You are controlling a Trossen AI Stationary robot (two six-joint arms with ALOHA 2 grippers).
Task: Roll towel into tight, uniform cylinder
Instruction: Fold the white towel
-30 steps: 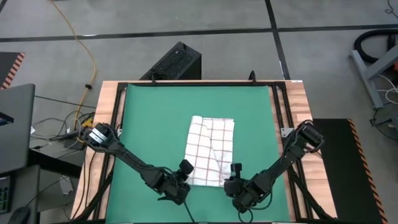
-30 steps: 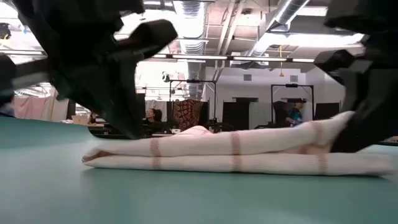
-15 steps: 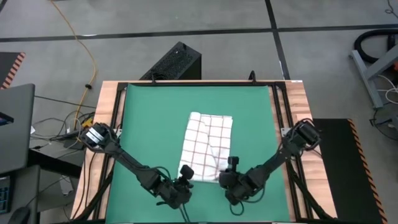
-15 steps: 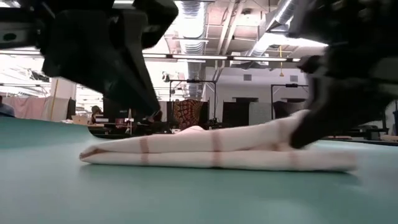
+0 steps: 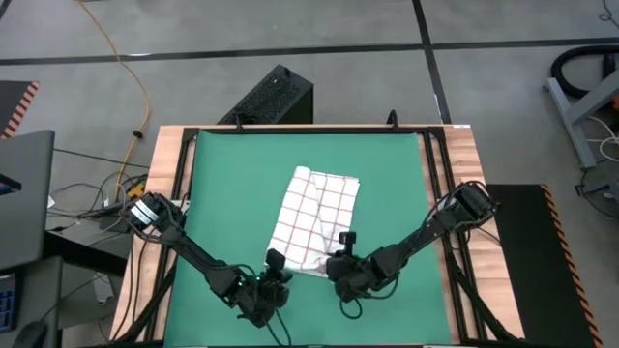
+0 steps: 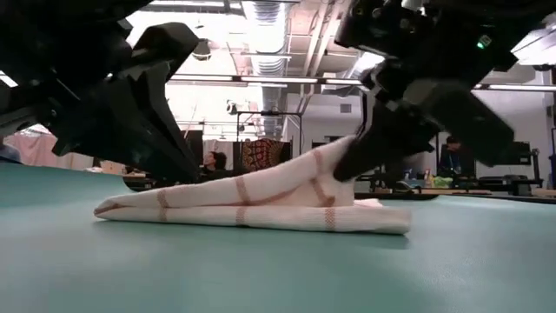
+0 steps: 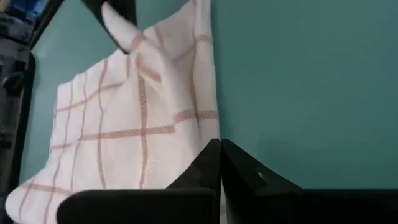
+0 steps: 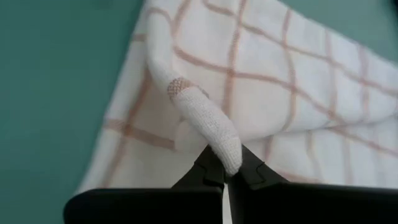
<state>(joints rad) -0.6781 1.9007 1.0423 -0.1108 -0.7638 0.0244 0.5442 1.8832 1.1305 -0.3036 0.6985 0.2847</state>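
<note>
The white checked towel (image 5: 314,217) lies folded flat on the green mat (image 5: 222,193), slanting, with its near end toward the left. Its near right corner is raised off the mat (image 6: 334,161); the rest rests on its underside. My right gripper (image 5: 345,242) is shut on that corner. My left gripper (image 5: 275,259) is shut, and its tips (image 7: 219,148) stand right at the towel's edge by the near left corner. No cylinder shows; the towel is unrolled. My left gripper's shut tips stand at the towel's side edge (image 7: 215,134); I cannot tell whether they touch it. My right gripper pinches a bunched fold of the towel's near right corner (image 8: 217,134) between its two fingers, coming slanting down from the near right. The fold is lifted, and the cloth slopes from it down to the mat.
Black frame rails (image 5: 184,174) border the mat on the wooden table. A black box (image 5: 276,97) stands beyond the far edge. Bare mat lies left and right of the towel.
My right gripper has gone toward the table's left and far edges with the pinched corner, raising it higher. The towel's near end has swung left and the cloth has turned about, while its far end has nearly stayed. My left gripper has tipped.
</note>
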